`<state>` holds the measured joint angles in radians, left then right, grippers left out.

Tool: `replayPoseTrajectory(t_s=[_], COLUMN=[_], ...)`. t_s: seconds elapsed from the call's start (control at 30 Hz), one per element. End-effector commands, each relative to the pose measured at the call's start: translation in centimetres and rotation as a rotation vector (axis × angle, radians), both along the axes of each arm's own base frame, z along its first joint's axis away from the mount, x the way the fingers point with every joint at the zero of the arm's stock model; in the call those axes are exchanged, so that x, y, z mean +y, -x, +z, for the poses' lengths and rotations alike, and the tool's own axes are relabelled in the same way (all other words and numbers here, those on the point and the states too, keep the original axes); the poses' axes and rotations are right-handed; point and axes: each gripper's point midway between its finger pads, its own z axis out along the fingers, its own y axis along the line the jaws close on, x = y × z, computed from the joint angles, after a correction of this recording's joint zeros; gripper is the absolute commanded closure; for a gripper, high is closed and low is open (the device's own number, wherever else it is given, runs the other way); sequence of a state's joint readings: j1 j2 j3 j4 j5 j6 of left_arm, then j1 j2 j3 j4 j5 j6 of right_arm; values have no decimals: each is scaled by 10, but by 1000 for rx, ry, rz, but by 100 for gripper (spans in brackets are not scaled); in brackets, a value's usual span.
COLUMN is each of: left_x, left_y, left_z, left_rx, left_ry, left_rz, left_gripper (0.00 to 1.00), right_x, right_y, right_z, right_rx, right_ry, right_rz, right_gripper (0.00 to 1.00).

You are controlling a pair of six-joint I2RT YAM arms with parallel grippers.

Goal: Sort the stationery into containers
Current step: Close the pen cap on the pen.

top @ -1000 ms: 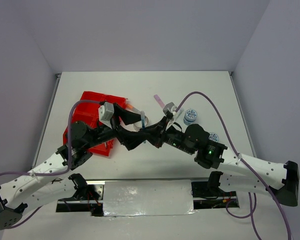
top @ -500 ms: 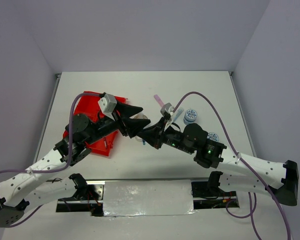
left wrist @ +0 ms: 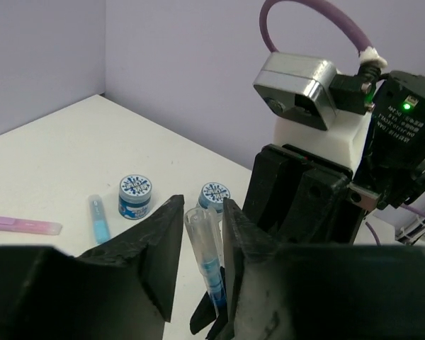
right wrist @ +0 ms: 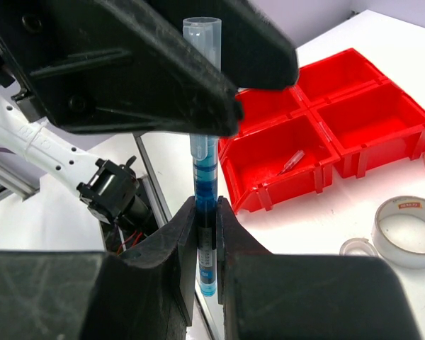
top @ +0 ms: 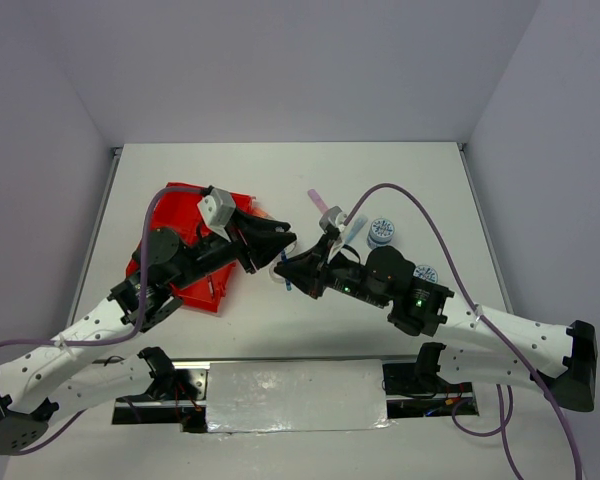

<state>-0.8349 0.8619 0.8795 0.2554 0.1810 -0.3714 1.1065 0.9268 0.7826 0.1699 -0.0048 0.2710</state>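
Note:
A blue pen (right wrist: 206,177) with a clear cap stands upright above the table, my right gripper (right wrist: 206,205) shut on its lower barrel. My left gripper (left wrist: 202,205) sits over the pen's cap (left wrist: 202,234) with a jaw close on each side. The right jaw is against the cap and a thin gap shows at the left one. From above, both grippers (top: 283,248) (top: 292,270) meet just right of the red tray (top: 175,205). One thin pen (right wrist: 292,161) lies in a tray compartment (right wrist: 354,120).
Two blue-white jars (left wrist: 136,196) (left wrist: 213,194) stand on the table beyond the grippers, with a light-blue stick (left wrist: 98,218) and a pink stick (left wrist: 23,225) beside them. A grey tape ring (right wrist: 407,230) and a small clear ring (right wrist: 355,246) lie beside the tray.
My left gripper has shifted a little at the pen and its jaws have narrowed from wide open to either side of the cap. The right gripper has kept its hold on the pen.

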Motion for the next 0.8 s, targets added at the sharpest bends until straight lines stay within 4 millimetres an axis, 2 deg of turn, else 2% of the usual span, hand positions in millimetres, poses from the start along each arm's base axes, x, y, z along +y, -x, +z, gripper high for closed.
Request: replayPoseTrajectory(t_s=[0.0,0.1,0.13,0.2,0.23,0.4,0.53,0.57,0.67,0.77], left_x=[1,-3,-5,-8,-9,-18,-23,-23,-23,-24], left_y=[7,9,10,9,10,13,12,11,15,15], left_z=[17,13,10,4,2,-10,-33,-44,-56,-79], left_rx=[-51,-46,-40,-23,-16,23,60,70,77,113], left_ry=[45,38,33,24,21,-4,-61,-80,-92,-120], left_rz=[-26,-51,-59,-70,-75,-126,-142,-135,-152,-161], left_gripper=[61,68,75,97,100,100,100,100,100,100], right_x=[0,-1,-2,-4,-4,-10,-19,-22,-27,-33], right_y=[-1,0,0,0,0,-6,-10,-9,-12,-15], right_z=[35,38,40,46,48,68,91,103,127,150], right_rx=[-49,-51,-54,-61,-64,-92,-136,-159,-204,-237], right_ry=[-65,-71,-75,-86,-92,-149,-208,-227,-256,-283], right_rz=[0,-2,-3,-6,-7,-52,-89,-90,-105,-125], right_gripper=[100,100,100,100,100,100,100,100,100,100])
